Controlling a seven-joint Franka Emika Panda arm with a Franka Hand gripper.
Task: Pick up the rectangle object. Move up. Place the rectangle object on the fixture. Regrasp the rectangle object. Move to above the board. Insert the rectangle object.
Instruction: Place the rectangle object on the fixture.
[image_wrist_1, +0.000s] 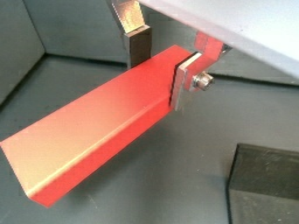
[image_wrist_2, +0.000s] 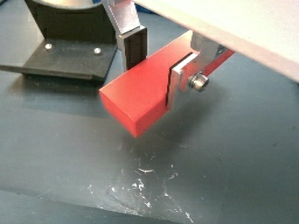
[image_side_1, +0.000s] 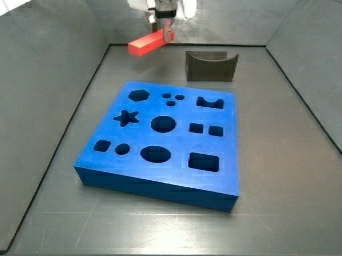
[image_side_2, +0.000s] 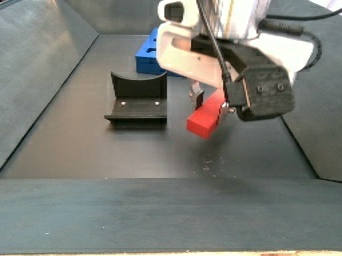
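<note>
Gripper: my gripper (image_wrist_1: 162, 61) hangs in the air, well clear of the floor, jaws clamped on one end of the rectangle object (image_wrist_1: 100, 131); both silver fingers (image_wrist_1: 186, 80) press its long faces in both wrist views.
Rectangle object: the red-orange block juts out from between my jaws, its free end tilted downward, touching nothing else in a side view (image_side_1: 150, 41).
Fixture: the dark notched fixture (image_side_1: 210, 66) stands on the floor beside and below my jaws, apart from the block and with nothing resting on it; a wrist view (image_wrist_2: 65, 54) shows its base plate beside the block.
Board: the blue board (image_side_1: 167, 140) lies on the floor below my jaws and well apart from them, every hole unfilled.
Progress: pick-up and lift look done, by my reading; placing on the fixture, regrasping, moving above the board and inserting are all left.
</note>
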